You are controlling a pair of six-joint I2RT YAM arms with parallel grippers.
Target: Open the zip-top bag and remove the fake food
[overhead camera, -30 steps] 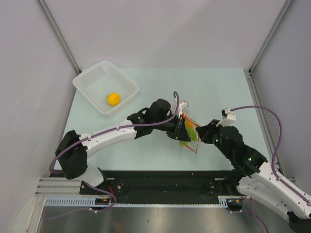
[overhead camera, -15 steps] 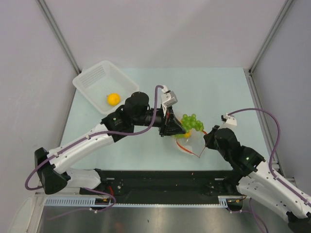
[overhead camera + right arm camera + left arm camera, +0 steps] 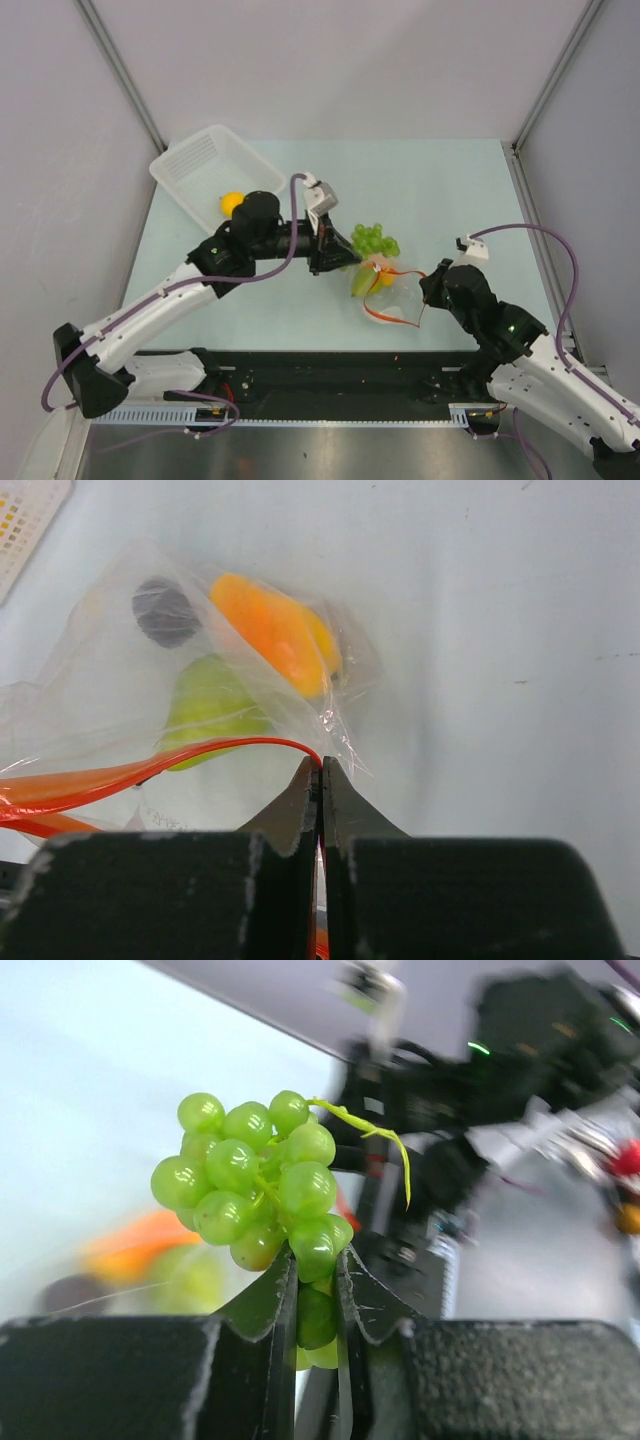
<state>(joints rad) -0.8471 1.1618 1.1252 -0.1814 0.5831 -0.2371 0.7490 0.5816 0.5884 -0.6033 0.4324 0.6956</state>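
The zip-top bag [image 3: 392, 298] is seen lying on the pale table [image 3: 450, 190] near its front centre. Its clear film is crinkled and its red-orange zip strip [image 3: 150, 765] is curved open. The edge at the strip is pinched between the pressed-together fingers of the right gripper [image 3: 320, 770], whose arm is bent low from the right.

A green pear [image 3: 205, 705], a glossy orange piece [image 3: 270, 630] and a small dark round piece [image 3: 163, 612] are visible through the film.

A bunch of glossy green grapes [image 3: 255, 1185] is clamped at its lower end by the left gripper [image 3: 318, 1265] and held above the bag, outside it.

Compared with half a second ago, the left arm has been drawn back towards the white slotted basket [image 3: 190, 165], in which a round orange fruit [image 3: 231, 203] is lying. The grapes have been carried leftwards with it.
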